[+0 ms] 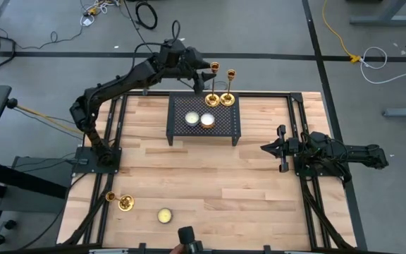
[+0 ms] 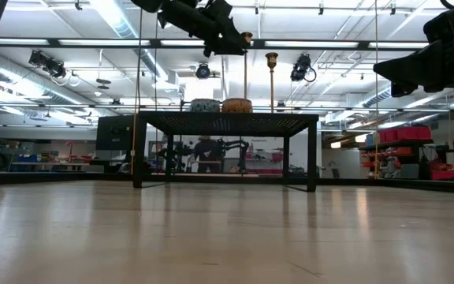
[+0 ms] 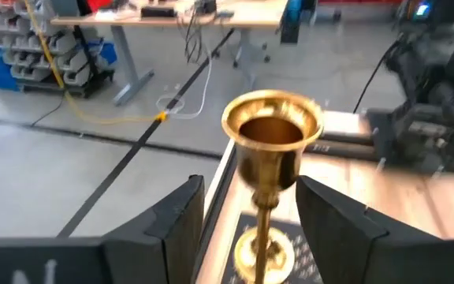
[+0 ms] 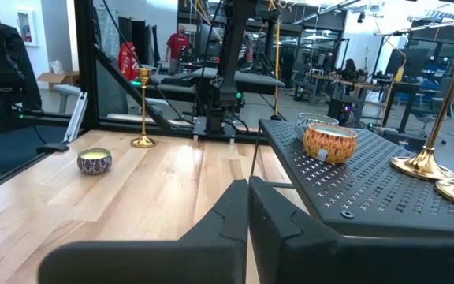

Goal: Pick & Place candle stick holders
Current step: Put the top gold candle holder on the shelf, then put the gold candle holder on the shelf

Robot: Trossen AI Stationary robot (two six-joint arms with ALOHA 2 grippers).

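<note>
Now the left gripper (image 3: 247, 225) hangs at the rack's (image 1: 203, 134) far edge, jaws apart, one finger either side of a candlestick (image 1: 212, 85) that stands upright on the mesh. A second candlestick (image 1: 229, 88) stands just beside it; the third (image 1: 122, 202) waits near the table's front-left corner. The right gripper (image 1: 273, 148), fingers together, idles well off to the right.

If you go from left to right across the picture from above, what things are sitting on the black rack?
On the black mesh rack: pale candle tin → second candle tin → candlestick under the left gripper → second brass candlestick.
</note>
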